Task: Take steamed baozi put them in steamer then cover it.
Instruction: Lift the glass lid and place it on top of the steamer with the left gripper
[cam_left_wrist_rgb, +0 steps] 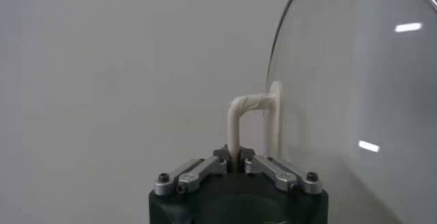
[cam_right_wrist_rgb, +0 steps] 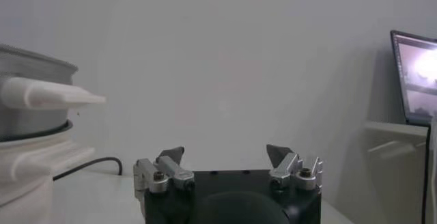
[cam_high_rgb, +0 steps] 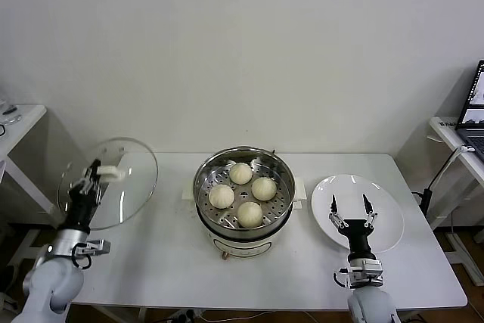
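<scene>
White tabletop (cam_high_rgb: 166,255) against a plain wall, and at its middle stands the steamer (cam_high_rgb: 243,194), which I take as my landmark. All four steamed baozi (cam_high_rgb: 242,194) already sit on its perforated tray, so I judge the loading done and only the covering left.

My left gripper (cam_high_rgb: 92,178) is off to the steamer's left, near the table's edge, clamped tight on the cream handle (cam_left_wrist_rgb: 240,119) of the cover (cam_high_rgb: 110,183). I hold the glass lid lifted and tipped up on edge, well apart from the pot.

My right gripper (cam_high_rgb: 350,209) hangs over the white plate (cam_high_rgb: 382,221) on the steamer's right, fingers spread wide and holding nothing; it only waits.

To do this well, I should carry the cover across toward the steamer, turn my wrist so the glass comes level with the handle uppermost, centre the rim over the pot's rim, and lower it gently before letting go. My pinch on that thin handle is narrow, so a quick swing could twist the lid in my fingers.
</scene>
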Tool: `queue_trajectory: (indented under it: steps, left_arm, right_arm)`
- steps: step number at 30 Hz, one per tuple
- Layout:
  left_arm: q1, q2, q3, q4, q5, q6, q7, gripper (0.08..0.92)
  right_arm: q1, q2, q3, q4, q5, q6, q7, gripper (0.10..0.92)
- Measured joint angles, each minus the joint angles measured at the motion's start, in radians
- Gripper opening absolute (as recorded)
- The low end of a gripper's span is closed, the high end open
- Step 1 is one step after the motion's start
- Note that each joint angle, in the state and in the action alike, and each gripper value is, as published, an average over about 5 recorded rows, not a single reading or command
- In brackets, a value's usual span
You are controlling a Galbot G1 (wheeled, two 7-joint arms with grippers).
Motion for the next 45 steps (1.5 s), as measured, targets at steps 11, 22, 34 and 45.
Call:
queue_trajectory:
  steps: [11, 22, 34, 45]
  left_arm:
    - [-0.010, -0.002, 0.165, -0.310, -0.018, 0.163, 0.090, 0.195]
    - [-0.084, -0.087, 0.469, -0.387, 0.094, 0.388, 0.262, 0.195]
    - [-0.171, -0.192, 0.675, -0.340, 0.229, 0.557, 0.433, 0.195]
    - [-0.240, -0.259, 0.759, -0.234, 0.338, 0.604, 0.490, 0.195]
  right_arm:
    - [-0.001, -0.007, 0.004, 0.005, 0.002, -0.002, 0.004, 0.823]
    - [0.003, 0.003, 0.012, -0.007, -0.003, -0.002, 0.003, 0.823]
    - [0.020, 0.001, 0.020, -0.025, -0.005, -0.001, 0.002, 0.823]
    - [0.028, -0.003, 0.019, -0.025, -0.007, -0.018, 0.003, 0.823]
